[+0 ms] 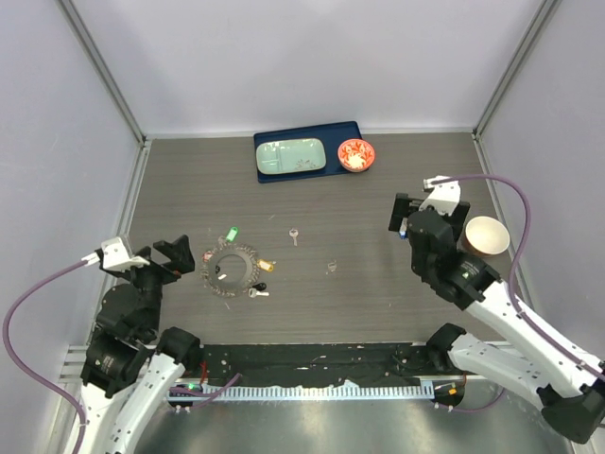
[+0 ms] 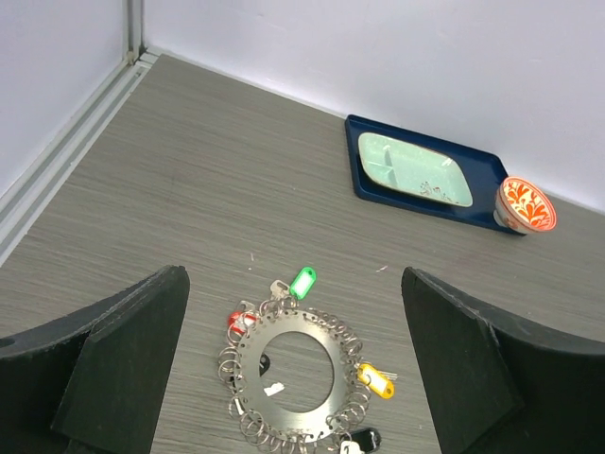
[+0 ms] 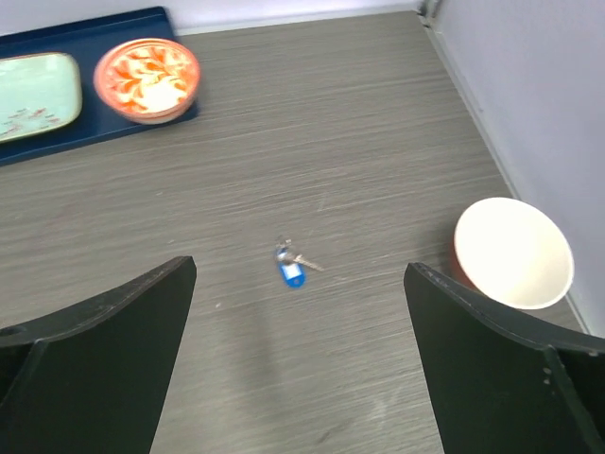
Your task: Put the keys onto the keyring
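Note:
The keyring (image 1: pixel 230 270) lies flat at the left of the table, fringed with small rings, keys and coloured tags; in the left wrist view it (image 2: pixel 293 378) lies between my fingers and below them. A yellow-headed key (image 2: pixel 375 380) lies at its right edge (image 1: pixel 266 266); I cannot tell if it is attached. A plain silver key (image 1: pixel 294 235) lies loose to the right. A blue-headed key (image 3: pixel 291 272) lies on the table below my right gripper (image 3: pixel 301 267). Left gripper (image 1: pixel 175 257) is open and empty, just left of the ring. Right gripper (image 1: pixel 402 216) is open and empty.
A blue tray (image 1: pixel 352 130) at the back holds a pale green dish (image 1: pixel 291 157), and a red patterned bowl (image 1: pixel 356 154) sits at its right end. A cream bowl (image 1: pixel 486 235) stands by the right wall. A tiny wire loop (image 1: pixel 332 268) lies mid-table. Walls close three sides.

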{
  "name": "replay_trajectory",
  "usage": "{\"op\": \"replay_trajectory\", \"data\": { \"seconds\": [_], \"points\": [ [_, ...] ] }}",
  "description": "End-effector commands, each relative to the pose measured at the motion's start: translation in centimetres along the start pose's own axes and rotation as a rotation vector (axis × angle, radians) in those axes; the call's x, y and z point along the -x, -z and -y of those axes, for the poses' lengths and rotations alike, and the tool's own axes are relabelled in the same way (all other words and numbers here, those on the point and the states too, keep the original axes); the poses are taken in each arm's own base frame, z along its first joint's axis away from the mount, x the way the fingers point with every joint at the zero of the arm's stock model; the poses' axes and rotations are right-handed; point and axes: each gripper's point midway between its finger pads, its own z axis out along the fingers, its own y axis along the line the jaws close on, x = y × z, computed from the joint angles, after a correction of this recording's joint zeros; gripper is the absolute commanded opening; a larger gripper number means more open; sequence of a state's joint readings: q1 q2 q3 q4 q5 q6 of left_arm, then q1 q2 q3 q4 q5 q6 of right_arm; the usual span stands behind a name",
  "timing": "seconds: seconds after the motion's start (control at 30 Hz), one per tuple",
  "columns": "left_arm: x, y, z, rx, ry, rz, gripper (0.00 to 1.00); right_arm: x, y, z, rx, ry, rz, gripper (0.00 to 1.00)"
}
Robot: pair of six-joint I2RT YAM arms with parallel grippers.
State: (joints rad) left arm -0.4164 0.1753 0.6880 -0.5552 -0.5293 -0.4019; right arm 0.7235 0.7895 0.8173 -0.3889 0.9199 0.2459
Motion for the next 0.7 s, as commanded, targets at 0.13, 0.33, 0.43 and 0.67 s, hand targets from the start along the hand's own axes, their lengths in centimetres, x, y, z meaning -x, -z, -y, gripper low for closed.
{"op": "replay_trajectory", "data": {
  "seconds": [0.13, 0.33, 0.43, 0.67],
  "points": [
    [0.4, 0.5, -0.6, -0.005, -0.026, 0.040, 1.00, 4.0, -0.9, 4.7, -0.076, -0.216, 0.065, 1.00],
    [0.7, 0.8, -0.4, -0.025, -0.011, 0.056, 1.00, 4.8, 1.9, 9.0, -0.168, -0.275, 0.158, 1.00],
    [0.4, 0.7, -0.5, -0.015, -0.016, 0.044, 1.00, 5.0, 3.9, 11.0, -0.186, -0.304, 0.225, 1.00],
    [0.7, 0.9, -0.3, -0.020, 0.004, 0.050, 1.00, 3.9, 6.2, 13.0, -0.172, -0.346, 0.318, 1.00]
  ]
}}
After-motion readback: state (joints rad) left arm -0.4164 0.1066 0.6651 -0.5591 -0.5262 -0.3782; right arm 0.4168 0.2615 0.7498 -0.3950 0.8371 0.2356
